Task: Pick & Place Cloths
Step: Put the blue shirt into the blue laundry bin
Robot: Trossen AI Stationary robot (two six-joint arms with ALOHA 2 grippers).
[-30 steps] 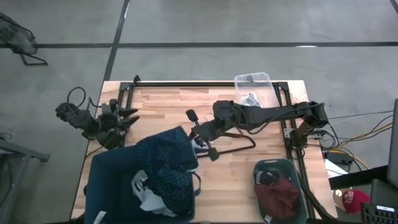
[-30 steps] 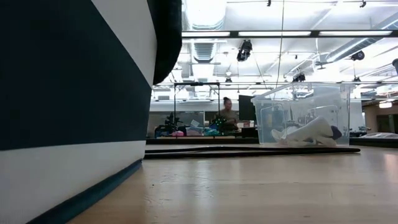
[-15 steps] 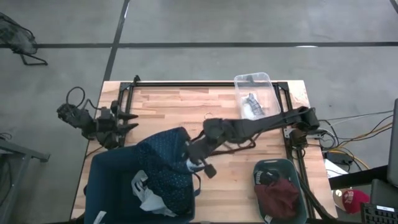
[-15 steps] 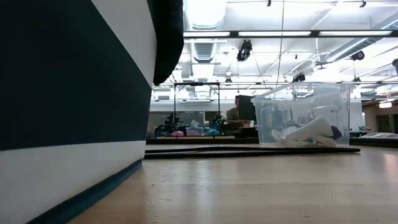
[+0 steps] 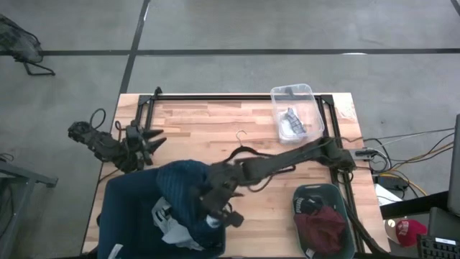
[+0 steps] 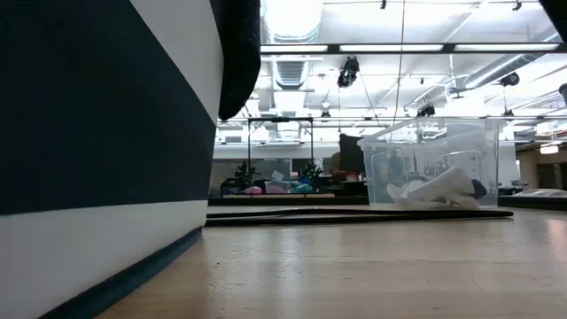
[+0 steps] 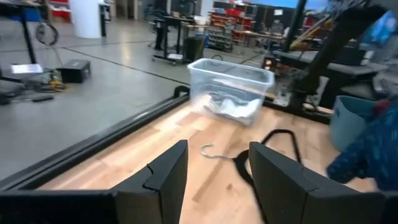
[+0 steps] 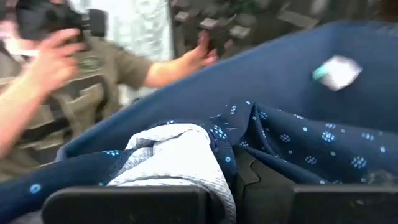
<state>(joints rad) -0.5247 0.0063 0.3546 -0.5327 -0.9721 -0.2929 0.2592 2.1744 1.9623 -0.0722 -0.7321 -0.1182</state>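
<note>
Right gripper [image 5: 215,205] reaches low and left of centre in the high view, its dark arm stretched diagonally from the table's right edge, and it sits right on the navy dotted shirt [image 5: 188,193], which is heaped over the near rim of the dark blue fabric bin [image 5: 126,208] at the lower left. From the right wrist view the fingers press into that navy dotted shirt [image 8: 292,140], with a pale blue-white shirt [image 8: 171,155] bunched against them (whether they are clenched on the fabric or parted, I cannot tell). A person in an olive top [image 8: 74,68] shows beyond the bin in that same view, hands raised.

Left gripper [image 5: 149,138] waits at the left edge of the table in the high view, just above the bin, and its own camera shows the fingers [image 7: 165,171] parted with nothing between them. Ahead of them lies the thin black wire hanger [image 7: 261,146] on the wood, and farther up the frame a clear plastic tub [image 7: 230,87] holding small grey-white socks [image 5: 291,122]. At the lower right of the high view, a grey-green bin [image 5: 338,198] holds a maroon piece [image 5: 320,226] and a black printed garment [image 5: 305,205].
</note>
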